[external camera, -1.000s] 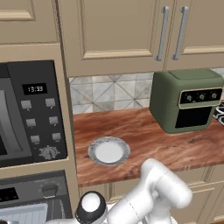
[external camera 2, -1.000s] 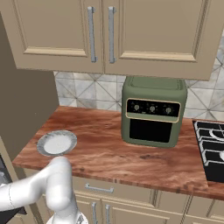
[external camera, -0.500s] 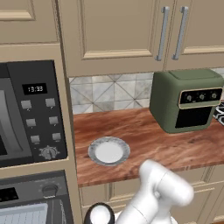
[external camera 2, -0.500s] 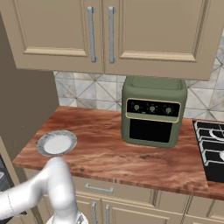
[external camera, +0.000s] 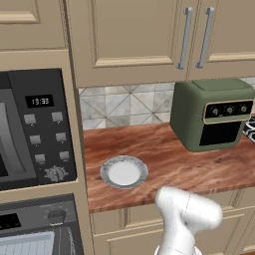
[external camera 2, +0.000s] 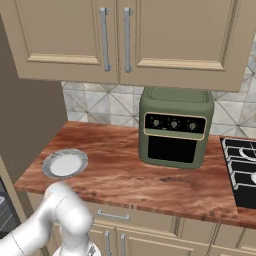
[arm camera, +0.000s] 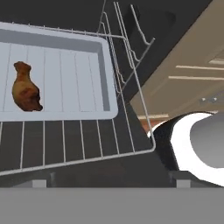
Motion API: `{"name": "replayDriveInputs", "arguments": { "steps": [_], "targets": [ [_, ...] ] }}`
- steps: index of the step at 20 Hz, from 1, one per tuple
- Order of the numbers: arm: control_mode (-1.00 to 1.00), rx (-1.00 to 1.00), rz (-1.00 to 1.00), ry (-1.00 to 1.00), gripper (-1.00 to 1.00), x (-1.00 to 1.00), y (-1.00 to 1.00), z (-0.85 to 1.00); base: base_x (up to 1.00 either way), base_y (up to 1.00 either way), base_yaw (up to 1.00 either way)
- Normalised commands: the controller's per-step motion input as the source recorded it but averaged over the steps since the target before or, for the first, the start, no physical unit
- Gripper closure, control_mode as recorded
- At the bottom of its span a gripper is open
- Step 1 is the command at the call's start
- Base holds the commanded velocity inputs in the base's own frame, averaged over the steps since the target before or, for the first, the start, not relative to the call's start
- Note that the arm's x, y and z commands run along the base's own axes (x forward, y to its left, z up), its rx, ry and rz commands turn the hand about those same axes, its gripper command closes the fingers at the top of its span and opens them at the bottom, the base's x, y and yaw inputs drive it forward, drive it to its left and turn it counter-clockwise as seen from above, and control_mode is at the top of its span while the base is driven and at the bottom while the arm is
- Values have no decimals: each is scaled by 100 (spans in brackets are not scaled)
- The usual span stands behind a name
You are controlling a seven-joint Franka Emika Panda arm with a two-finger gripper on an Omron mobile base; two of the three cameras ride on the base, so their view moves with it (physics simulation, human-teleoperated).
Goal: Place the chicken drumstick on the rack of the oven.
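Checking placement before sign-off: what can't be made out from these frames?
- Gripper state: the hand view gives no clear look at the fingertips.
- Chicken drumstick: lies in a pale tray on the rack; contact beneath it is hidden.
- Oven: cut off by the left base view's bottom edge.

A clock readout of pale digits, read as 13:33, is shown on the small dark display (external camera: 40,101) at the top of the black microwave's (external camera: 30,129) control panel. The grey keypad buttons (external camera: 46,138) below it are too small for any marking to be read. No other text can be read.
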Motion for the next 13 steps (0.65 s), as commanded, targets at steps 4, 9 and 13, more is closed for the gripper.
{"name": "replayDriveInputs", "arguments": {
  "steps": [4, 9, 13],
  "targets": [
    [-100, 13, 0, 2, -100, -5, -87, 24, 0, 0, 0],
    [-100, 13, 1, 0, -100, -2, -68, 25, 0, 0, 0],
    [-100, 0, 6, 0, -100, 0, -17, 14, 0, 0, 0]
  ]
}}
